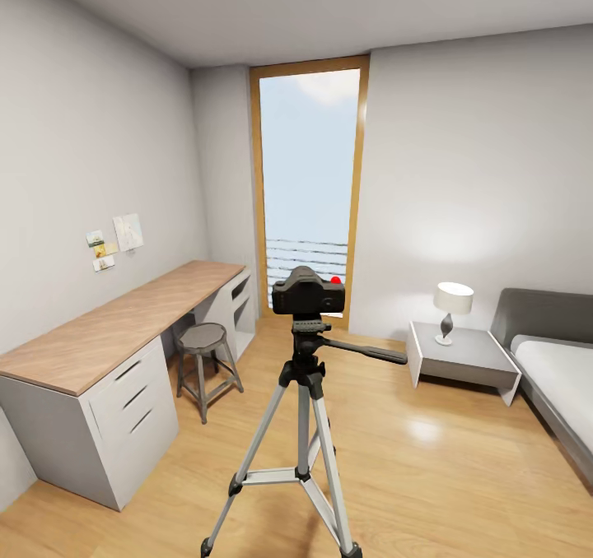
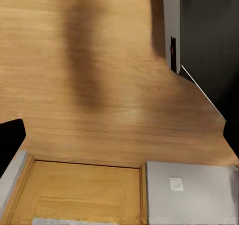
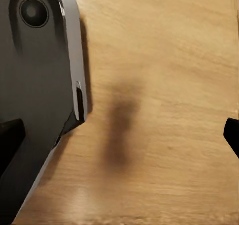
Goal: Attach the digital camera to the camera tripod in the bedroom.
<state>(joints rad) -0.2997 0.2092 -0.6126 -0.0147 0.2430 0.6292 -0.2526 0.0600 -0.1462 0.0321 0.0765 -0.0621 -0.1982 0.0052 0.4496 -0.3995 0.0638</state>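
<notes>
Since the digital camera (image 1: 308, 291) already sits on the camera tripod (image 1: 301, 426) head, attachment seems complete; the desk (image 1: 115, 327) stands at nine o'clock, the bed (image 1: 560, 377) at three; both grippers hang spread above floor; next comes only checking.

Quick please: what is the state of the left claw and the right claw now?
Left claw: open, holding nothing, above the wood floor.
Right claw: open, holding nothing, above the same floor.

Wood plank floor (image 1: 445, 467) carries camera tripod (image 1: 303, 426), stool (image 1: 206, 366), desk (image 1: 107, 369), nightstand (image 1: 461, 360), bed (image 1: 560, 385).
</notes>
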